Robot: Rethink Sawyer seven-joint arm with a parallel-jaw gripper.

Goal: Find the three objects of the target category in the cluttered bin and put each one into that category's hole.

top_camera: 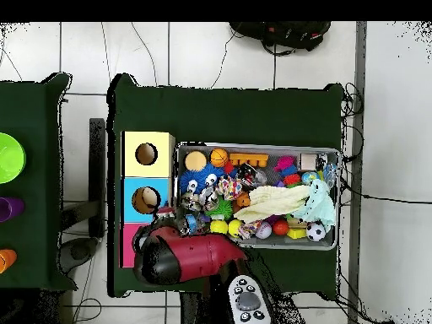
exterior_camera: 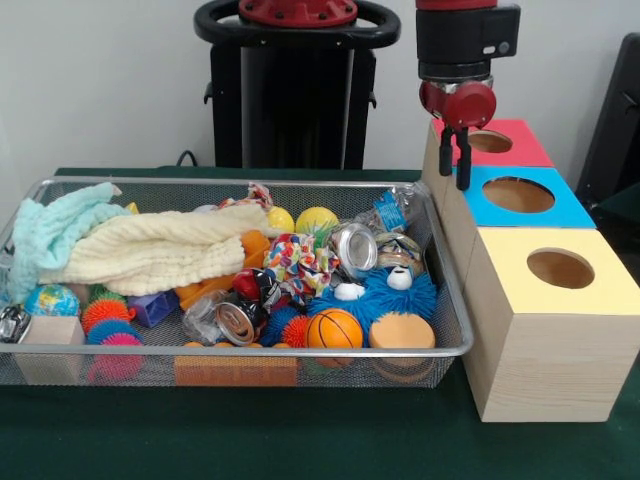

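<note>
Hovering arm: you see the red and black gripper hanging at the blue-topped box's edge, beside the bin; from above, the arm partly covers the red-topped box.
Fingers: two dark fingers point down, a narrow gap between them, nothing held.
Boxes: three wooden boxes stand in a row just beside the bin's end, topped red, blue and yellow, each with one round hole.
Bin: a wire mesh bin sits on the green bench, packed full.
Cloths: a cream knitted cloth lies across the heap; a pale mint cloth touches it at the end away from the boxes.
Balls: you find a small basketball against the near wall, two yellow balls toward the far wall, a globe ball under the mint cloth, and spiky orange and pink balls nearby.
Cans: one silver can lies on its side near the middle; another lies beside the basketball.
Other items: a blue furry toy with white eyes, a multicoloured rope knot, and an orange round sponge.
Target category: you cannot tell it from either view.
</note>
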